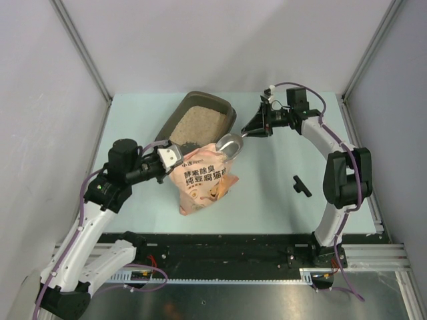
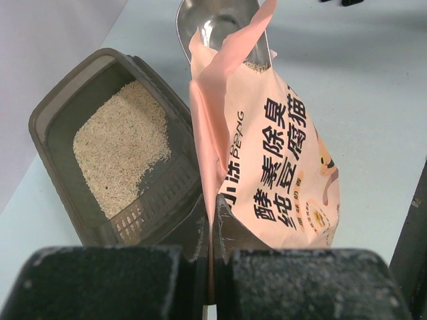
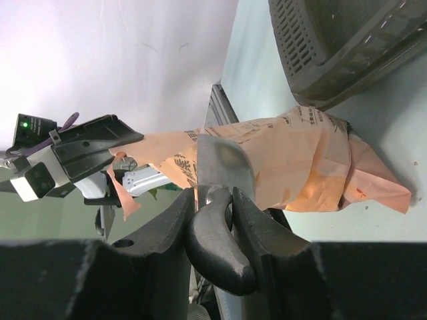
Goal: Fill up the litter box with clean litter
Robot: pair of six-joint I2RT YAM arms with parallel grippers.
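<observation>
The dark grey-brown litter box (image 1: 229, 109) lies at the back of the table, with pale beige clean litter (image 1: 198, 124) covering part of its floor; both show in the left wrist view, the box (image 2: 50, 110) and the litter (image 2: 120, 150). The salmon-pink bag (image 1: 203, 179) stands just in front of it, open at the top. My left gripper (image 2: 213, 223) is shut on the bag's edge (image 2: 267, 160). My right gripper (image 3: 212, 200) is shut on the grey handle of the metal scoop (image 3: 223, 167), whose bowl (image 1: 230, 143) sits at the bag's mouth.
A small black part (image 1: 301, 185) lies on the table to the right of the bag. Grey walls enclose the table on three sides. The box's grated end (image 2: 157, 200) is close to my left fingers.
</observation>
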